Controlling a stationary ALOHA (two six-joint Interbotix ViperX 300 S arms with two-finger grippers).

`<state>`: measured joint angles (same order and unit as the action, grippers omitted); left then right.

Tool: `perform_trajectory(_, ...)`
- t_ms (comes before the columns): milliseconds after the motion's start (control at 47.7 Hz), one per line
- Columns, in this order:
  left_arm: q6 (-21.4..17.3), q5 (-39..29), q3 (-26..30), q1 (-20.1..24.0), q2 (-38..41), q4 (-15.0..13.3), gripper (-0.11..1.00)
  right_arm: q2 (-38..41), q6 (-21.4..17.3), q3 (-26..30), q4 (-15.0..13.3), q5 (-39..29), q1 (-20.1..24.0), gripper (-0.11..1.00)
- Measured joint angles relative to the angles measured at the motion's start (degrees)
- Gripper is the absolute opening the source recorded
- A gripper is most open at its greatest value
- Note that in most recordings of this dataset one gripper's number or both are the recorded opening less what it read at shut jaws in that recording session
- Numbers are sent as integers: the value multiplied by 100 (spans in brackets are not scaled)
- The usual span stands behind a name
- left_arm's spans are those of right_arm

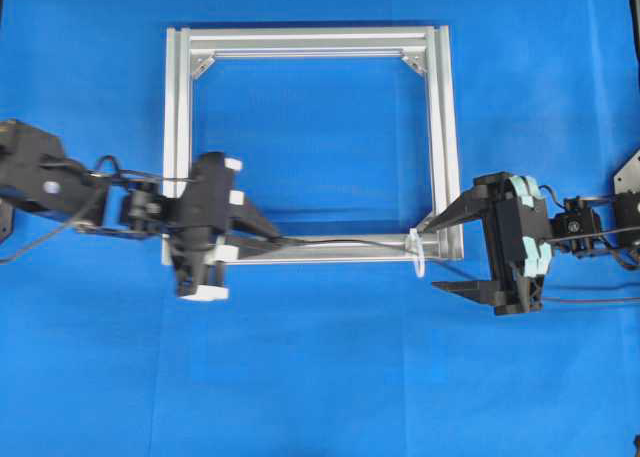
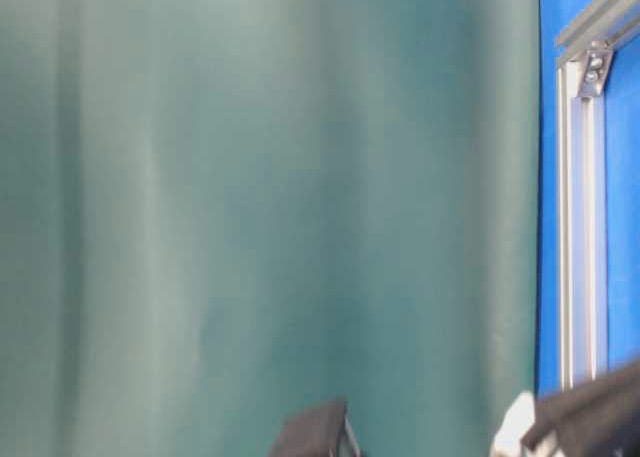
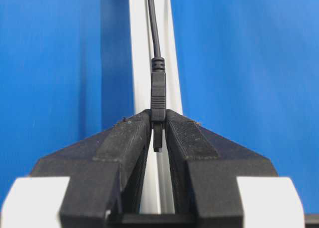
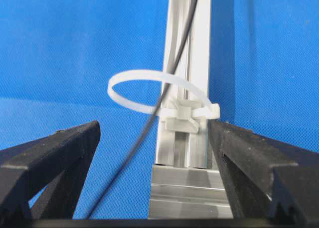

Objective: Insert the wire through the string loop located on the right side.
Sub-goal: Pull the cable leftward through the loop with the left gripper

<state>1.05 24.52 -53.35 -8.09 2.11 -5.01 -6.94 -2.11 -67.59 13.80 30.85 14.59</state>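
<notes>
- Square frame of silver aluminium bars (image 1: 310,42) lies flat on the blue-covered desk (image 1: 320,377); triangular metal corner brackets (image 1: 203,65) sit in its far corners.
- Left gripper (image 3: 158,125), black with white pads at the back, is over the near-left corner of the frame, pointing right along the near bar.
- Left gripper state: closed tight on the plug end of the long thin black flexible wire (image 3: 158,96). The plug body is pinched between the fingertips (image 3: 130,133), with a short stub showing behind them.
- From the plug the wire runs right along the near bar of the frame (image 1: 330,241).
- Small whitish translucent string loop (image 4: 149,91) is fastened to the near bar close to the near-right corner, standing out to the near side of the bar.
- Right wrist view: the wire passes through the loop, then bends down and trails toward the camera.
- Right gripper (image 1: 448,252), black with pale green pads, is just right of the near-right corner. It is spread fully and holds nothing, one finger on either side of the loop, not touching it.
- Table-level view: mostly a blurred grey-green surface; a frame bar at the right edge.
</notes>
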Motion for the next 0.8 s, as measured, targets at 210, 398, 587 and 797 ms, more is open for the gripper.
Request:
perform_trajectory(210,-9,9,-976,-35,-800,0,8,0,0,9,0,-9,0,94)
perform_trajectory(398,-9,-26,-1758,-97,-1775,0,8,0,0,9,0,-70,0,94)
perform_trajectory(587,-9,-387,-2426,-246,-2865,0,8,0,0,9,0,-105,0,94)
perform_trajectory(797,-9,-958,-2716,-387,-3718,0,8,0,0,18,0,-105,0,94)
